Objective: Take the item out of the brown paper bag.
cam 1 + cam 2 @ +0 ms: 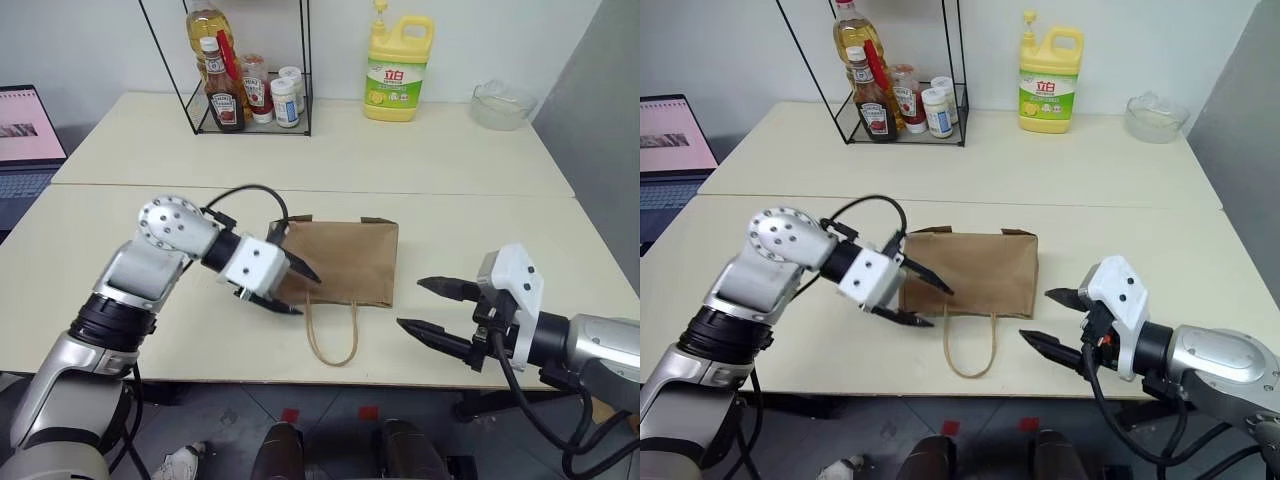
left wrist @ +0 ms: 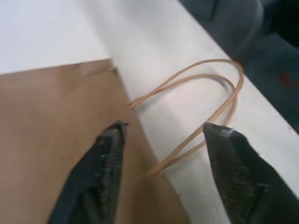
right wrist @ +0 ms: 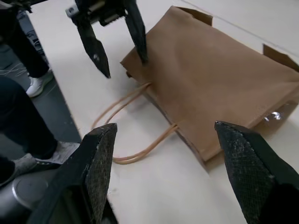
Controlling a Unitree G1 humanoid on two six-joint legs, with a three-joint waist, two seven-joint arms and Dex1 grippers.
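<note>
Flat on the counter (image 1: 120, 220) lies the brown paper bag (image 1: 345, 262); left claw (image 1: 292, 288) and right claw (image 1: 432, 307) both spread, empty. Right wrist view alone catches something shiny (image 3: 273, 115) at the bag's side.

Brown paper bag (image 1: 342, 262) lies flat on table (image 1: 120, 240).

The bag (image 1: 345, 262) is showing matt brown kraft paper, creased, with thin tan cord handles (image 1: 332, 335) lying on the tabletop (image 1: 450, 160), which is looking smooth, pale and faintly sheened. The left hand (image 1: 297, 287) is wearing white plastic casing, and its black fingers (image 2: 105, 161) are showing a rough, grainy pad texture. The right hand (image 1: 432, 305) is looking alike, white shell and textured black fingers (image 3: 243, 161). Beyond both hands, a glossy yellow plastic jug (image 1: 399, 68) is standing.
</note>
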